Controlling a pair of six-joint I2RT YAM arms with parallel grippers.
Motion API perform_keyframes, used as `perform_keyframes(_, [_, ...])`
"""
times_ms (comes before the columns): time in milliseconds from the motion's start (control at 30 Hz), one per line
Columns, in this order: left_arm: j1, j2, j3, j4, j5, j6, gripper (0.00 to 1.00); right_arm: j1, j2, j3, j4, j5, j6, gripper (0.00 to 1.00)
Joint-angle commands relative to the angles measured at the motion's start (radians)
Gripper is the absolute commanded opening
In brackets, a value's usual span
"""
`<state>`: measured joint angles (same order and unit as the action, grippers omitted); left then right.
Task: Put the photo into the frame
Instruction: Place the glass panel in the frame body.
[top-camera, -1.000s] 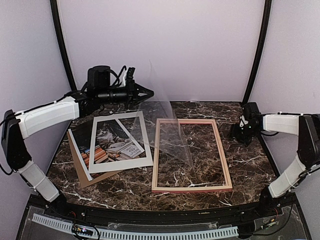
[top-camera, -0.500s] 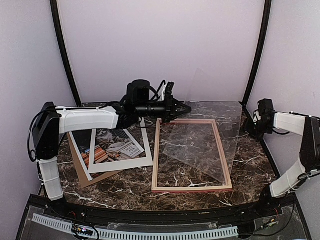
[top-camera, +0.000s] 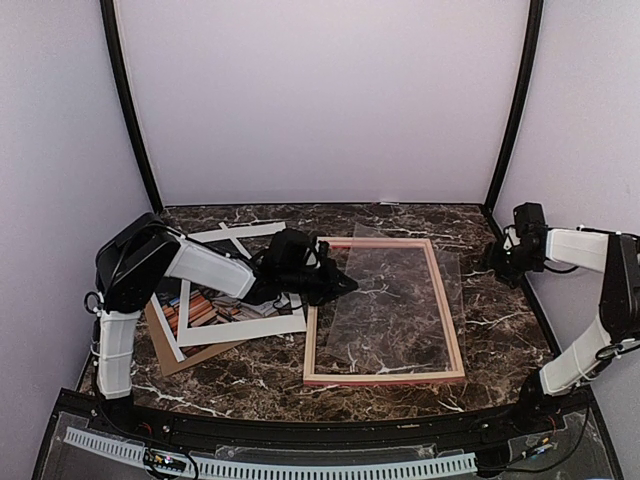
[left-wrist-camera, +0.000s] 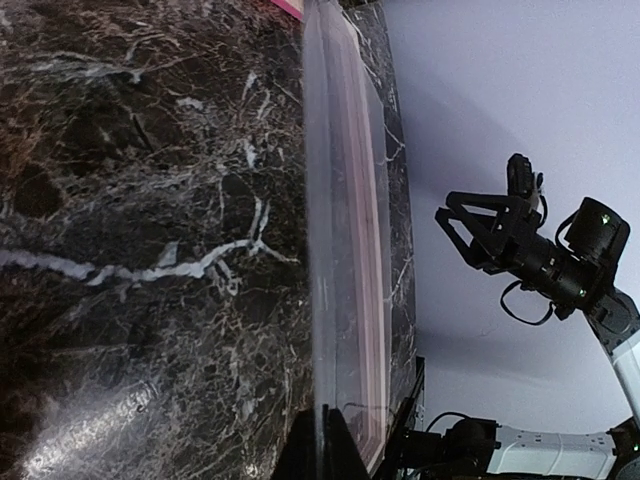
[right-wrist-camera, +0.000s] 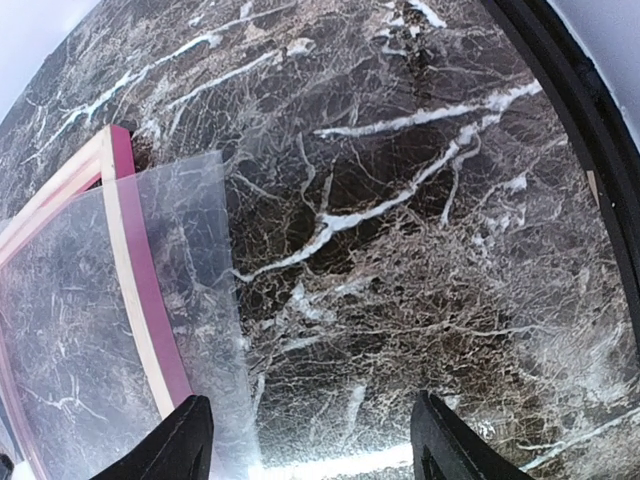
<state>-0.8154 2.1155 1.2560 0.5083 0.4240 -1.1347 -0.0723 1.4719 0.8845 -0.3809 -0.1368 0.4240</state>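
clear sheet (top-camera: 400, 300) overhangs frame (top-camera: 385, 377) right rail; left gripper (top-camera: 343, 286) pinches sheet left edge

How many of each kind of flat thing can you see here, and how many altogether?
Photo: 1
White mat: 1
Brown backing board: 1
Pink frame: 1
Clear sheet: 1
Total: 5
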Motion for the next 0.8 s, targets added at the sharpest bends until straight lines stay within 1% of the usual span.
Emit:
perform_keyframes(0, [0.002,-0.045,-0.035,0.076,-0.076,-0.037,0.0,0.0,0.008,-0.025,0.04,-0.022,-0.007,0.69])
perform_keyframes(200, [0.001,-0.088,-0.102,0.069,-0.147,-0.028,0.0,0.002,0.032,-0.031,0.05,-0.049,-0.008,0.69])
perform_keyframes(400, [0.001,-0.119,-0.132,0.048,-0.197,-0.015,0.0,0.004,0.06,-0.037,0.066,-0.067,-0.014,0.69])
perform_keyframes(767, [0.001,-0.14,-0.122,-0.031,-0.231,0.024,0.0,0.031,0.1,-0.035,0.077,-0.067,-0.03,0.69])
